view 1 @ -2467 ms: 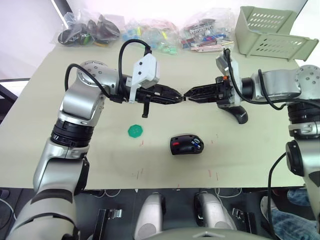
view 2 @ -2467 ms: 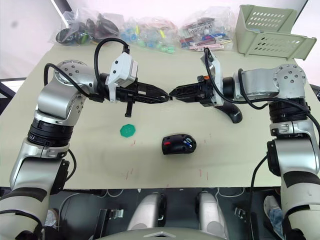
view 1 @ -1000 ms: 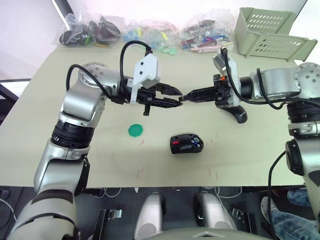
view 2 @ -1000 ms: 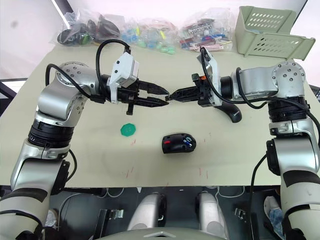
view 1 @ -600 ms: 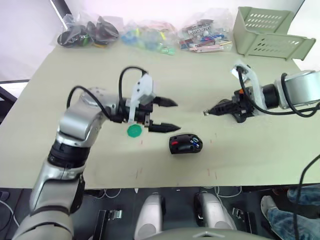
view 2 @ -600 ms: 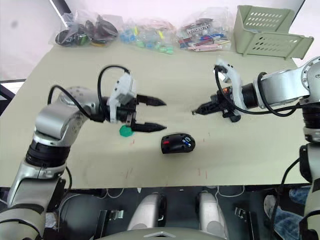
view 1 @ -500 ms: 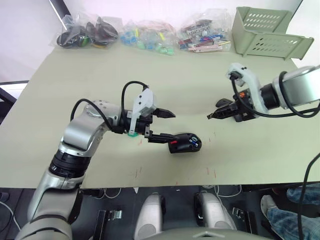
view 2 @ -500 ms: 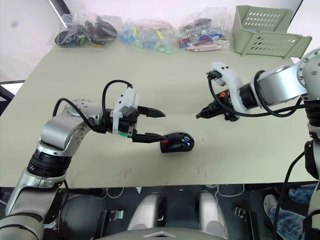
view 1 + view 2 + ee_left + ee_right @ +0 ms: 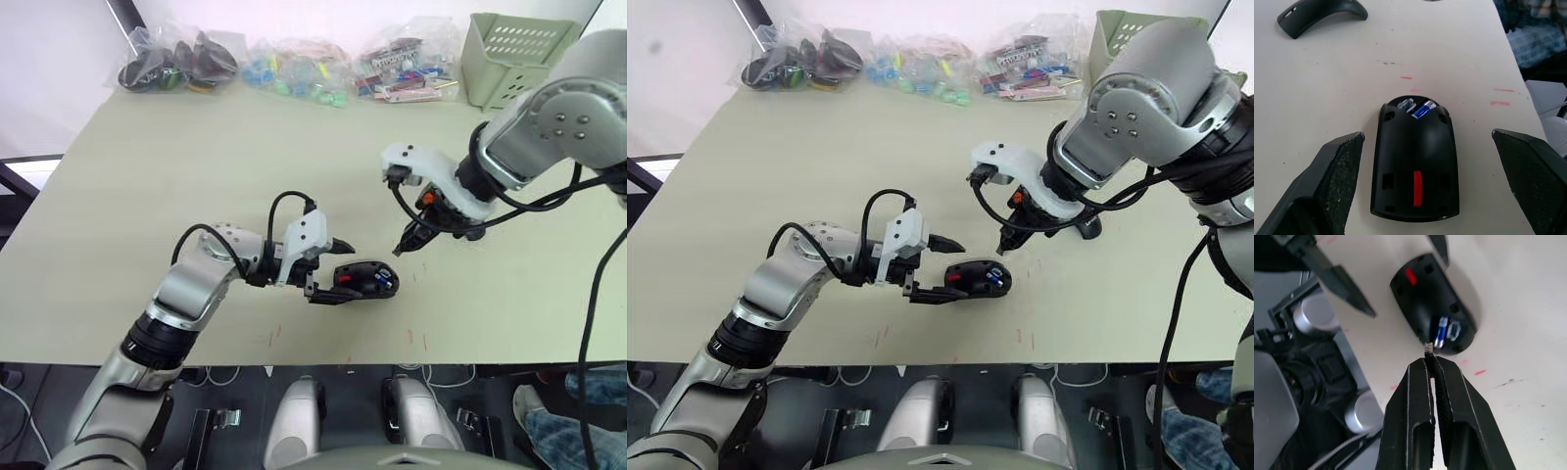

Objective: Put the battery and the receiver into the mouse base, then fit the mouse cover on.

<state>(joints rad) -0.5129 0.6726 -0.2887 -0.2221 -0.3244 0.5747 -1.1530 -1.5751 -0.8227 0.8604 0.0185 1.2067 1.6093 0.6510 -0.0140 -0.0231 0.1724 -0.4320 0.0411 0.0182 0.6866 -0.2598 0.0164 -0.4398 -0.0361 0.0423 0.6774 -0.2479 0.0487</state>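
Observation:
The black mouse base with its red patch lies near the table's front. The blue battery sits in its recess beside a silvery slot. My left gripper is open, one finger on each side of the base's red end, not touching it. My right gripper is shut on the receiver, a tiny nub at its tips, just above the base's battery end. The mouse cover lies on the table beyond the base, partly hidden behind my right arm.
Bags of small parts line the table's back edge. A green basket stands at the back right. Small red marks dot the table near the base. The table's front edge is close below the base.
My left gripper opened and came down from mid-table to straddle the mouse base. My right arm swung down and right, carrying the receiver to the base's battery end.

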